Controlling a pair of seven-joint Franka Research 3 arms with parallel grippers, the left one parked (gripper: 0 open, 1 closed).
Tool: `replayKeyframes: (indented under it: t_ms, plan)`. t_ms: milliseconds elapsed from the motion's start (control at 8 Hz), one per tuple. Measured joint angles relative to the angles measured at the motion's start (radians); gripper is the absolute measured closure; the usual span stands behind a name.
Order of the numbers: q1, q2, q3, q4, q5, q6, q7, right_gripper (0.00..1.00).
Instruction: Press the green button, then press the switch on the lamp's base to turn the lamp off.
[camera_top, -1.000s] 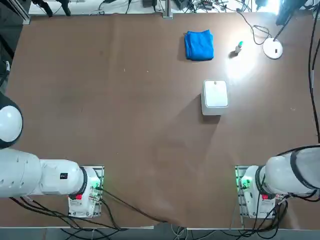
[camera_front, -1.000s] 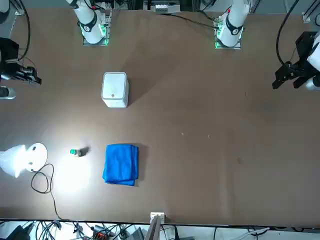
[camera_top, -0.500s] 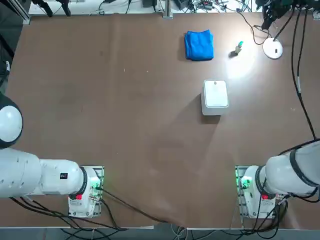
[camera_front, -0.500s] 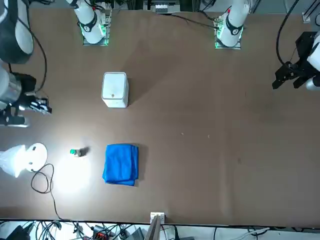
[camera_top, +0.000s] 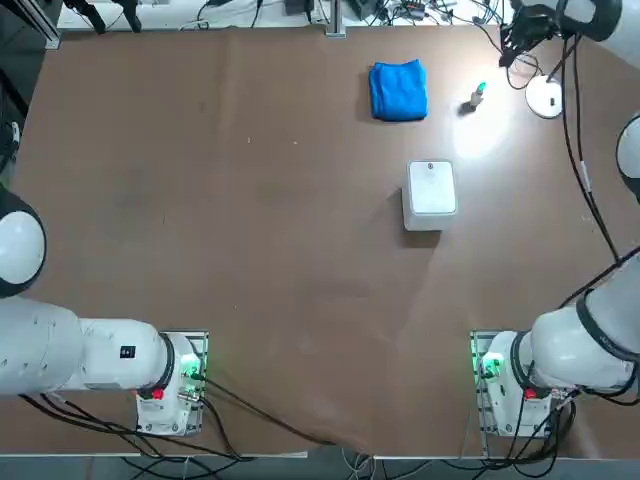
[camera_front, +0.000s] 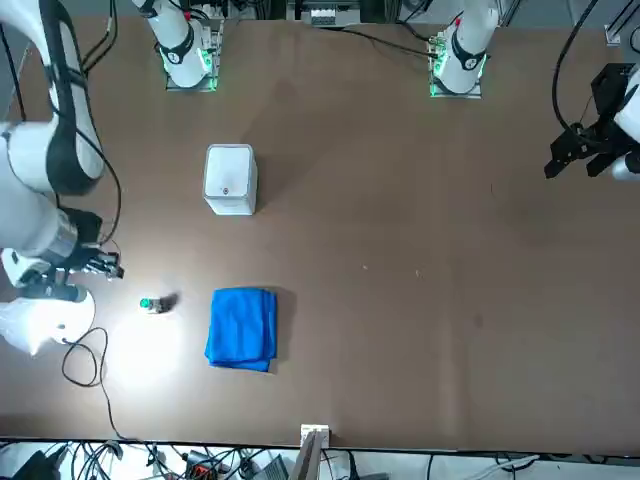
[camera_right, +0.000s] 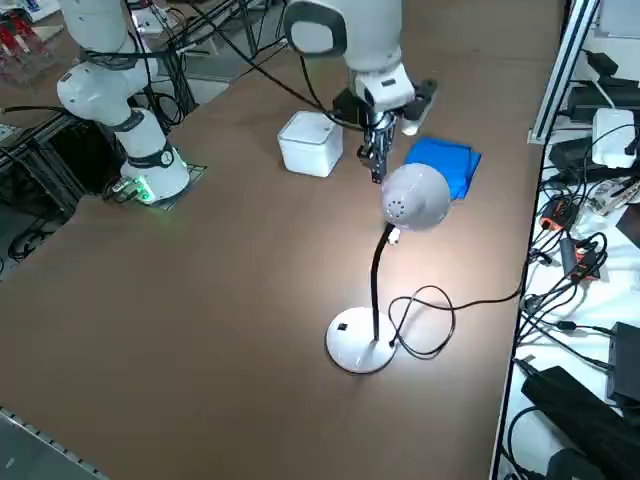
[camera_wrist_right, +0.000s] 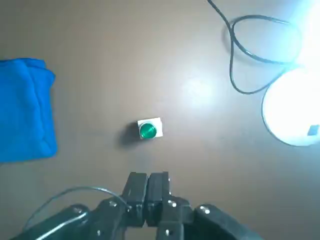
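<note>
Clock frame: top view, 12 is lying at the counter's (camera_top: 250, 250) far edge, away from the arm bases
Right tool (camera_wrist_right: 148, 175): hovering above the counter near the green button, not touching it; staying out of contact with the lamp's base too
Tool state: closed, two fingers meeting, gripping nothing
Green button (camera_wrist_right: 149, 130): standing upright toward 1–2 o'clock from counter centre, showing its green cap
Lamp (camera_right: 415, 196): standing toward 2 o'clock from centre, glowing
Lamp's base (camera_right: 350, 345): lying flat at 3 o'clock from the button
Switch (camera_right: 342, 327): showing as a small dark spot on the white disc
Cord (camera_right: 452, 318): looping on the counter beside the base
Blue cloth (camera_top: 398, 91): lying folded at 9 o'clock from the button
White box (camera_top: 431, 190): sitting at 7 o'clock from the button, lid facing up
</note>
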Motion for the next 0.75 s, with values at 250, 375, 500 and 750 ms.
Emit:
replayKeyframes:
  t_ms: [250,375,500,750]
  plan:
    - [0.002,0.075,0.001,0.000,0.001,0.088,0.009,0.98]
    - [0.002,0.093,0.001,0.001,0.001,0.105,0.010,0.98]
    - [0.002,0.096,0.002,0.003,0.001,0.110,0.011,0.98]
    - [0.004,0.096,0.002,0.005,0.002,0.112,0.014,0.98]
